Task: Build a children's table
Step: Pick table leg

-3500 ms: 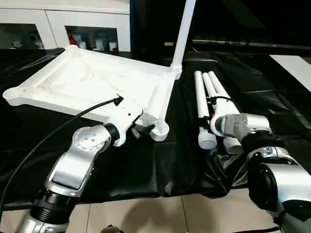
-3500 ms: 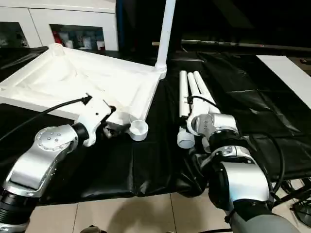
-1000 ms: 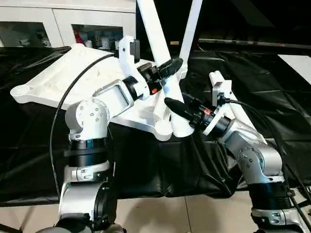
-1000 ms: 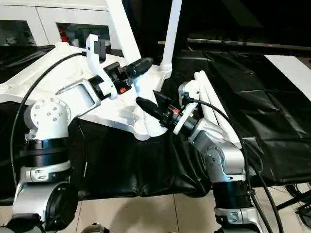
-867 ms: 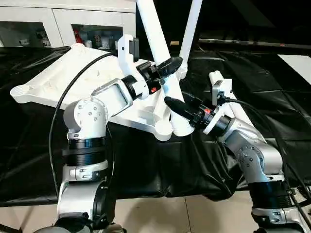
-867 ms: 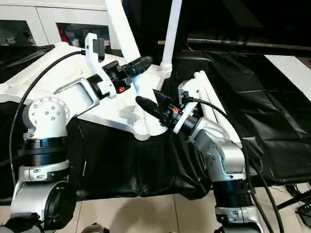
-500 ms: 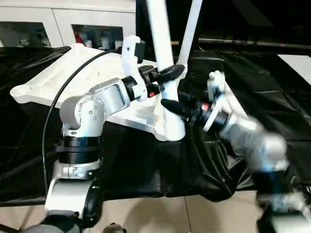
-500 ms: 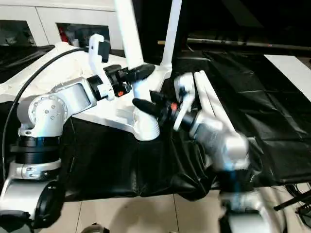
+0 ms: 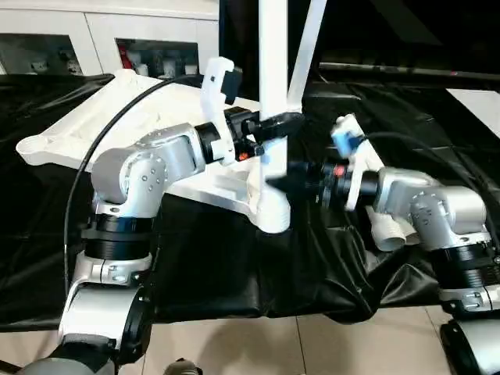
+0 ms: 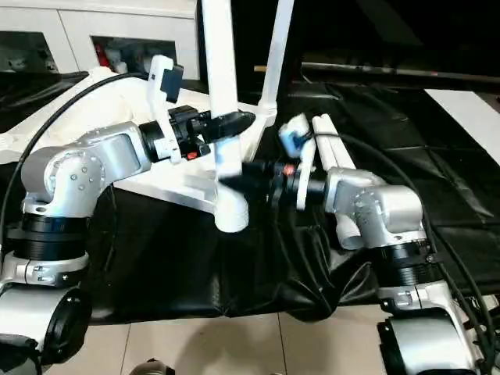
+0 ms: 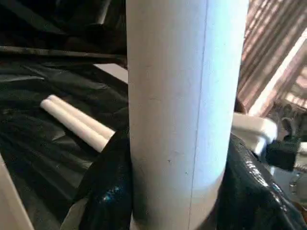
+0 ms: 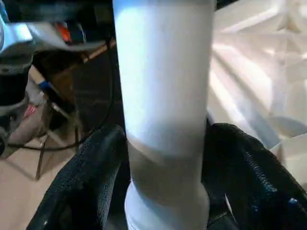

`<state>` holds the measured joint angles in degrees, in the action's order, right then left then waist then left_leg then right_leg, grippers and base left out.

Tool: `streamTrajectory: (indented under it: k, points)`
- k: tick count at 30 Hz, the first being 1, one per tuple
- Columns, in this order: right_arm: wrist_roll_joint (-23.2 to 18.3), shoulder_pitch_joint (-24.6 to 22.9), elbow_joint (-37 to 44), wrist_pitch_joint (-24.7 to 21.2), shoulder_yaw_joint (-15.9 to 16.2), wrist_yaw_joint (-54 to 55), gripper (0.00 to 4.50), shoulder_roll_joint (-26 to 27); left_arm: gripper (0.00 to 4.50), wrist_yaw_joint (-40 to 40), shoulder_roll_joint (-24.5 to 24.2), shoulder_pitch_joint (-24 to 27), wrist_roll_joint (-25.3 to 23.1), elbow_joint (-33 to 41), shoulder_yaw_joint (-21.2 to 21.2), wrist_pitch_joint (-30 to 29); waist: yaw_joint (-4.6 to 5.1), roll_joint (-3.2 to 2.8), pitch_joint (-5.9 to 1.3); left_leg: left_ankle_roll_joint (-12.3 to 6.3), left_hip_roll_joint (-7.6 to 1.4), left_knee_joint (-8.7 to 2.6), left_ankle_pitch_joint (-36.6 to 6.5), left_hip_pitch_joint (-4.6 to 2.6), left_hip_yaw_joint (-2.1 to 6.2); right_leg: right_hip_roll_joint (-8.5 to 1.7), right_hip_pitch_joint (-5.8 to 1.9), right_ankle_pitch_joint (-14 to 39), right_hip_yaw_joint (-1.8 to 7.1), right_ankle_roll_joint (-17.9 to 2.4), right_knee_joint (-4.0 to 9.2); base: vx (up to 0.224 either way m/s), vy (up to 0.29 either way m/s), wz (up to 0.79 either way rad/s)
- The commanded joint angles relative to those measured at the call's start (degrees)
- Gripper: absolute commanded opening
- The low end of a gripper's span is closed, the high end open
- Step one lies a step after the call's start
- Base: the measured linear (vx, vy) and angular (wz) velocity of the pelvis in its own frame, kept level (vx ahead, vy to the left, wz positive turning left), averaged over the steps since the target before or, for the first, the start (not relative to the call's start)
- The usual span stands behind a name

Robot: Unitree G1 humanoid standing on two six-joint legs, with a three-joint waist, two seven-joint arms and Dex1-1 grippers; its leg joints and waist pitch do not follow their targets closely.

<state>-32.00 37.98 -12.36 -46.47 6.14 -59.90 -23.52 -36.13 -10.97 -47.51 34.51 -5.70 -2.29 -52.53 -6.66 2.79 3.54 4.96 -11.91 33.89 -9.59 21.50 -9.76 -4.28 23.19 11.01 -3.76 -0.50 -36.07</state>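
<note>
Upright leg (image 9: 273, 94) — clasped between both arms' fingers (image 12: 91, 182) — at tabletop (image 9: 117, 117) corner.

You are in an indoor lab or workshop: a black cloth (image 9: 234, 273) covers the tabletop, white cabinets (image 9: 109, 35) with glass doors hold small items, the floor (image 9: 312, 344) is light tile, and cables (image 10: 469, 301) hang beside it.

My work table (image 9: 195, 258) is draped in crinkled black cloth that hangs over its near edge. Below it I see a floor (image 9: 312, 348) of pale beige tiles. Behind, on my left, stands a white cabinet (image 9: 101, 35) with glass doors and small items on its shelves. Further right the back is dark, with a white surface (image 9: 478, 101) at the far right.
</note>
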Motion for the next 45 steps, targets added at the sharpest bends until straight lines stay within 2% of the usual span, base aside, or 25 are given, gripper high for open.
streamTrajectory:
  k: [1, 16, 40, 45]
  points:
    - [0.52, 0.42, 0.02, -0.32, 0.67, -1.06, 3.11, -1.00, 1.86, -1.51, -0.34, -0.28, 0.43, 2.42, 1.21, 0.68, -0.29, 0.44, -4.39, -0.47, -0.80, -3.19, -4.80, -0.42, -0.22, -3.29, -3.76, 4.28, 2.40, -11.42, 3.70, 0.000, 0.000, 0.00]
    - [0.30, 0.41, -0.16, -0.83, 1.40, -2.82, 3.11, -0.41, 1.85, -5.16, -1.47, 1.45, 0.57, 4.80, 4.20, 0.61, -0.31, 0.42, -4.41, -0.40, -0.82, -3.16, -5.13, -0.45, -0.20, -3.23, -3.75, 4.35, 2.36, -11.74, 3.62, 0.000, 0.000, 0.00]
    - [0.66, -0.18, -0.16, -1.88, 3.20, -4.54, 3.11, -0.20, 1.85, -5.84, -1.56, 1.47, 0.91, 4.87, 4.75, 1.09, -0.40, 0.46, -4.51, -0.46, -0.74, -3.03, -4.78, -0.48, -0.24, -3.22, -3.81, 3.82, 2.36, -11.88, 3.51, 0.000, 0.000, 0.00]
    - [0.79, 0.03, -0.60, -1.82, 3.23, -4.65, 2.64, -0.05, 1.85, -5.87, -1.58, 1.48, 0.95, 5.02, 4.81, 1.01, -0.44, 0.44, -4.54, -0.33, -0.75, -3.03, -4.66, -0.45, -0.20, -3.21, -3.81, 3.83, 2.36, -11.68, 3.46, 0.000, 0.000, 0.00]
